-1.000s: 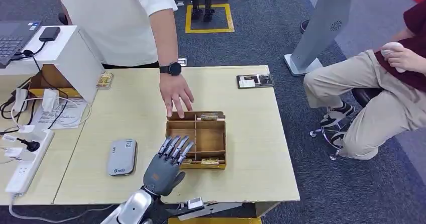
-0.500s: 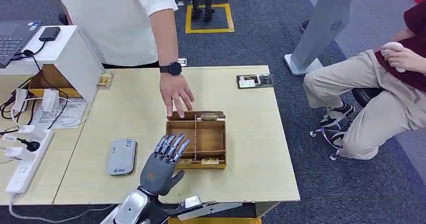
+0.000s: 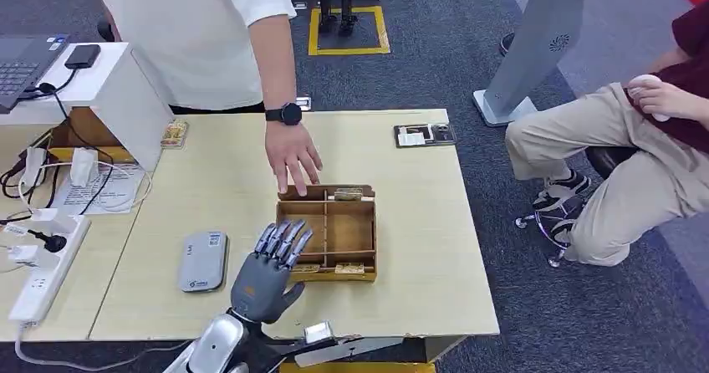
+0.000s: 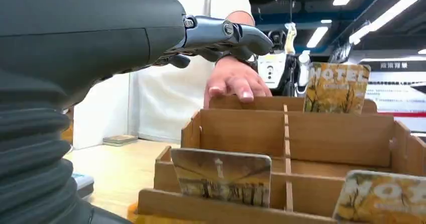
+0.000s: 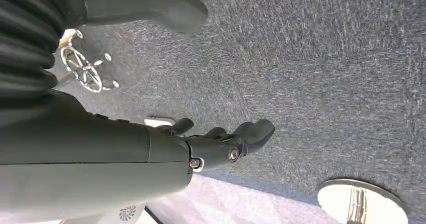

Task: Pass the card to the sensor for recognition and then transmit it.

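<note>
A wooden divided box stands mid-table with hotel cards upright in it: two along its front, one at the back. My left hand hovers at the box's front left corner, fingers spread and holding nothing. In the left wrist view the hand reaches over the nearest card, with another card behind. The grey card sensor lies left of the hand. A person's hand rests on the box's back rim. My right hand hangs over carpet, holding nothing.
A power strip and cables lie at the table's left edge, beside a white stand with a laptop. A black holder sits at the far right corner. One person stands behind the table; another sits at the right.
My left hand has risen a little, staying at the box's front. The person's hand has stayed on the rim.
</note>
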You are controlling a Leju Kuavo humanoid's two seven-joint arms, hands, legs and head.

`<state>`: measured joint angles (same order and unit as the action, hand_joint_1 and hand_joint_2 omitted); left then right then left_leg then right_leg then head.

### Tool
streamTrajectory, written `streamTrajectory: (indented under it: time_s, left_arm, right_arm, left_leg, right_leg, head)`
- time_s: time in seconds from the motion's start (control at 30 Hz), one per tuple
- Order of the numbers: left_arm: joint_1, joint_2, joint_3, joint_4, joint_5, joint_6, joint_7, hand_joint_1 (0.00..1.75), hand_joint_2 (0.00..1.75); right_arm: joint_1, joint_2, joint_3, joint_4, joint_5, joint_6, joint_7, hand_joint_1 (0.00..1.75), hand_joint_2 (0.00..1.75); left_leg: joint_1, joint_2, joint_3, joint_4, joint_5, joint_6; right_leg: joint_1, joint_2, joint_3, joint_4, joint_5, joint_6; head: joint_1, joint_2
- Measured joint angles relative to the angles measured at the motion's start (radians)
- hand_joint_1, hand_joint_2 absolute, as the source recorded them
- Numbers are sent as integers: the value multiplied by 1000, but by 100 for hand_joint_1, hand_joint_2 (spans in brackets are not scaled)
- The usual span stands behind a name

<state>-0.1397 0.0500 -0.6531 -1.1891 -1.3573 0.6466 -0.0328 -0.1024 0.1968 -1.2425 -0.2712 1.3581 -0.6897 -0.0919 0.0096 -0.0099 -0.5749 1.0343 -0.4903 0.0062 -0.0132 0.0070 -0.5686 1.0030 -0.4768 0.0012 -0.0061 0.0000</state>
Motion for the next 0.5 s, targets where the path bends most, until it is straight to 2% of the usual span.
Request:
streamTrajectory:
  time_s: [0.5]
  left_arm:
    - [-1,0,0,1,-20,-16,-1,0,175]
  right_arm:
    - [0,0,0,0,-3,0,0,0,175]
  left_leg:
    - [0,0,0,0,0,0]
  right_leg:
    - [0,0,0,0,0,0]
  head:
    - [0,0]
